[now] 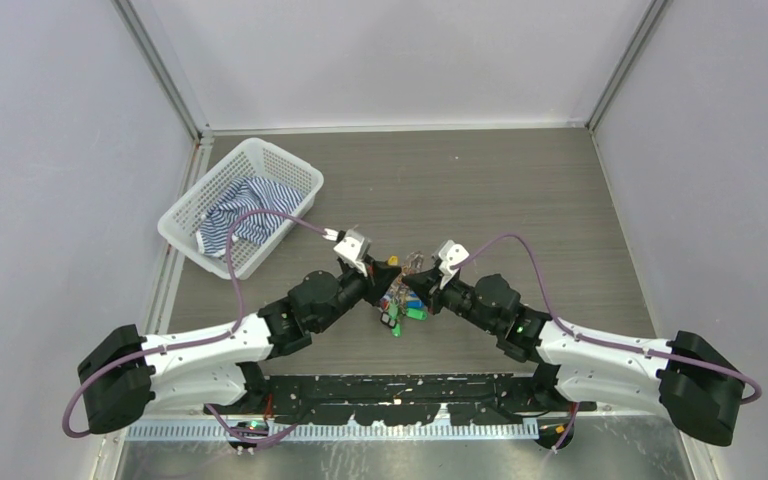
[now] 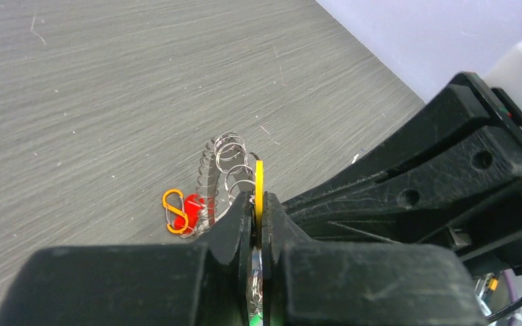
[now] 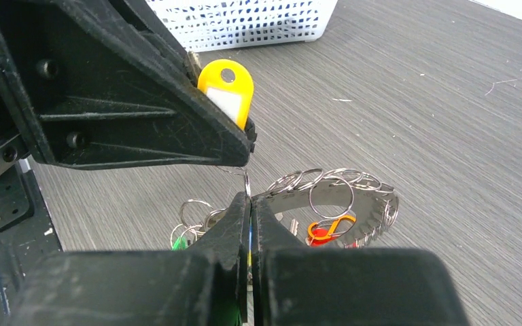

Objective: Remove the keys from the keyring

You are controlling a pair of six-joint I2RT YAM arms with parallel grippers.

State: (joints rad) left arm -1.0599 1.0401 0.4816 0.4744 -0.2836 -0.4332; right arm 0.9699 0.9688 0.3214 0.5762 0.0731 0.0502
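Grey wood-grain desk point(image 1: 520, 200); my left end effector point(image 2: 258, 204) pinches a yellow plastic tag point(image 3: 225, 92), my right end effector point(image 3: 249, 202) clamps the wire keyring point(image 3: 380, 197).

A bunch of small silvery metal keys with coloured plastic tags point(image 1: 400, 297) sits near the middle of the table point(image 1: 520, 200), slightly toward six o'clock. It is pinched between the closed left gripper point(image 2: 258, 204) and the closed right gripper point(image 3: 250, 200). A yellow plastic tag point(image 3: 225, 92) stands upright at eleven o'clock, clamped by the left gripper. The thin round metal keyring point(image 3: 380, 204), crowded with small wire loops like a toothed wheel, curves away at one o'clock. A red tag point(image 3: 321, 235) lies inside its curve, and green tags point(image 1: 415, 315) hang at six o'clock.
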